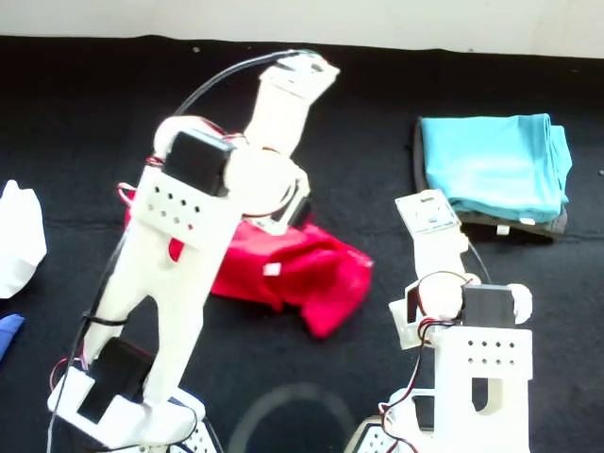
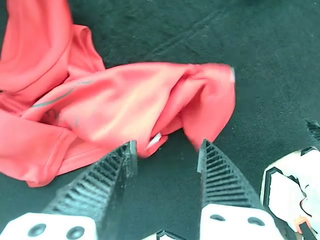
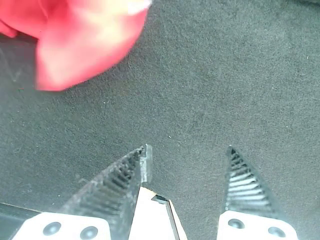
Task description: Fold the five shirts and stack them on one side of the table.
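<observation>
two folded shirts (image 1: 495, 170) sit stacked at the table's (image 1: 377, 123) far right; red shirt (image 1: 293, 269) lies crumpled mid-table. left hand (image 2: 168, 150) gapes over its edge, right hand (image 3: 188, 150) spread above bare table. pinching several layers could just drag the heap.

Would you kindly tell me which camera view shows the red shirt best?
The left wrist view: the red shirt lies crumpled and close up, its folds and hem plain. In the high view an arm covers part of the shirt. The right wrist view catches one corner of it.
</observation>
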